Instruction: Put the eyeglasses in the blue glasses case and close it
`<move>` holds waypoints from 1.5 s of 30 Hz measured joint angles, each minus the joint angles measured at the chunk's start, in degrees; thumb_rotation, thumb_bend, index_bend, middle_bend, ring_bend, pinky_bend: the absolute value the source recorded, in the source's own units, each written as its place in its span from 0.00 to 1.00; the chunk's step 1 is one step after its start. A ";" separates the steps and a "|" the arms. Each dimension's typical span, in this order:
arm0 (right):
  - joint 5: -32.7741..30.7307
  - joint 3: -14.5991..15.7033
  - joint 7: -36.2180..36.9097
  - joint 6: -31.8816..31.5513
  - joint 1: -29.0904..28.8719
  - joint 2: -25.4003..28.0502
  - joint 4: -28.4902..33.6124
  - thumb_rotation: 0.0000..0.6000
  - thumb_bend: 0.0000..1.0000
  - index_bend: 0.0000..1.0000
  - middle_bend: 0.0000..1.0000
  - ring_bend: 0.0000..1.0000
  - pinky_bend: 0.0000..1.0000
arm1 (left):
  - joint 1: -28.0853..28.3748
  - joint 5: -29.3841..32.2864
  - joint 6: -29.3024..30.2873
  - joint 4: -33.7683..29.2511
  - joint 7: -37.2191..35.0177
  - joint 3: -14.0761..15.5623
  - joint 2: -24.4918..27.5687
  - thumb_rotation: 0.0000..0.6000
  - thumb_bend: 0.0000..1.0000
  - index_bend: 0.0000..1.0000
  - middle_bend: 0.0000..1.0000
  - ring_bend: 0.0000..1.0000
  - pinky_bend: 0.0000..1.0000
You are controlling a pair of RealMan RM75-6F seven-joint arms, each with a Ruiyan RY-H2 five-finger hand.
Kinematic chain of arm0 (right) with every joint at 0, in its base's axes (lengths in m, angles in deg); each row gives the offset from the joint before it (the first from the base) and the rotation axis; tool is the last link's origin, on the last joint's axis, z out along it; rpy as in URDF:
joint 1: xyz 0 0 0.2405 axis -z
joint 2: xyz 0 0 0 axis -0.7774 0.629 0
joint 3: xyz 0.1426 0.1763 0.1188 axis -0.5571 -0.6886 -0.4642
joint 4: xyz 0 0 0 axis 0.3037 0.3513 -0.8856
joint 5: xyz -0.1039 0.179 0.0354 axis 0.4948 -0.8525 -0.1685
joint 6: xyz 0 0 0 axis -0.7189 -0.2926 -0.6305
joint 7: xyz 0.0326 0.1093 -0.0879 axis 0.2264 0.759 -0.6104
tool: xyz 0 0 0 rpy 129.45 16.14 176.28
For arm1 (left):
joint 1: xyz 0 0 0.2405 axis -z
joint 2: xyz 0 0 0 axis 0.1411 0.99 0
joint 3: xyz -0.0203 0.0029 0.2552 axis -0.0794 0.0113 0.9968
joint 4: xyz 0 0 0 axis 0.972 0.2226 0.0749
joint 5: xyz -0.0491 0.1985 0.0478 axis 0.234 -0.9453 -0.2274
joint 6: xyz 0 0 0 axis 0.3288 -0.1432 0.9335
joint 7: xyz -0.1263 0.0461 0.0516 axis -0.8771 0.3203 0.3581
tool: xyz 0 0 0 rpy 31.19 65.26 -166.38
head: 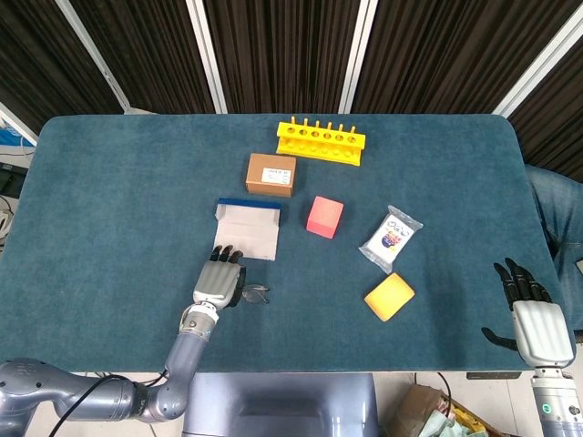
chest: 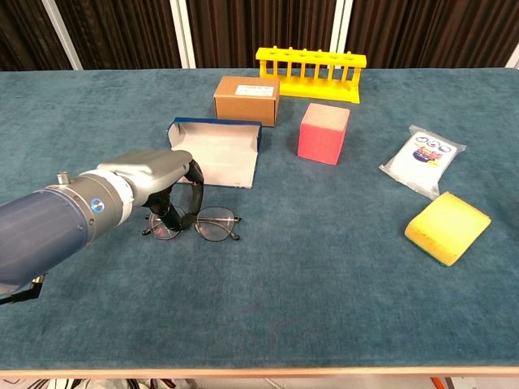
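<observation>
**Thin frames, loose grip: where the pickup could slip**

The left hand point(chest: 158, 182) is curling down over the left lens of the eyeglasses point(chest: 195, 225), which are lying flat on the table point(chest: 324, 284) just in front of the open blue glasses case point(chest: 217, 150). Its fingers point(chest: 195, 190) are reaching around the frame near the bridge; whether they are actually pinching it or only touching it, I cannot tell, since the palm is hiding the contact in both views.

The main risk is a weak hold. The frame is thin wire and is sitting flush on a soft cloth, so fingers closing too high would be skating over it, and fingers closing too low would be dragging the cloth or pushing the glasses sideways. A grip on one lens alone is likely to let the free side swing down during lifting, and the glasses could be landing across the case's rim instead of inside its tray. Squeezing hard could be bending the bridge.

The case is near the cardboard box point(chest: 246, 99) and the pink block point(chest: 323, 133), so a wide sweep could be knocking them.

The right hand point(head: 530, 314) is hanging off the table's near right edge, fingers spread and holding nothing.
</observation>
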 measured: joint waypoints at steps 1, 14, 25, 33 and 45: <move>-0.07 -0.01 -0.01 0.05 -0.01 0.01 0.02 1.00 0.13 0.01 0.00 0.10 0.22 | -0.04 -0.02 0.04 -0.01 0.09 0.00 0.05 1.00 0.40 0.54 0.16 0.00 0.00; -0.37 0.00 0.25 0.33 -0.04 0.21 0.34 1.00 0.13 0.01 0.00 0.10 0.22 | -0.37 0.05 0.73 -0.13 1.27 -0.47 0.05 1.00 0.43 0.57 0.18 0.00 0.00; -0.40 0.11 0.86 0.61 -0.08 0.42 0.42 1.00 0.13 0.01 0.00 0.10 0.22 | -0.42 0.72 1.39 -1.18 1.96 -1.92 1.29 1.00 0.43 0.57 0.18 0.00 0.00; -0.36 0.11 1.10 0.59 -0.07 0.46 0.39 1.00 0.13 0.01 0.00 0.10 0.22 | 1.10 2.61 2.98 -1.22 5.03 -4.51 1.63 1.00 0.43 0.57 0.18 0.00 0.00; -0.45 0.11 1.09 0.56 -0.05 0.43 0.39 1.00 0.13 0.01 0.00 0.10 0.22 | 6.44 6.52 5.86 3.47 11.18 -10.73 -0.43 1.00 0.43 0.57 0.18 0.00 0.00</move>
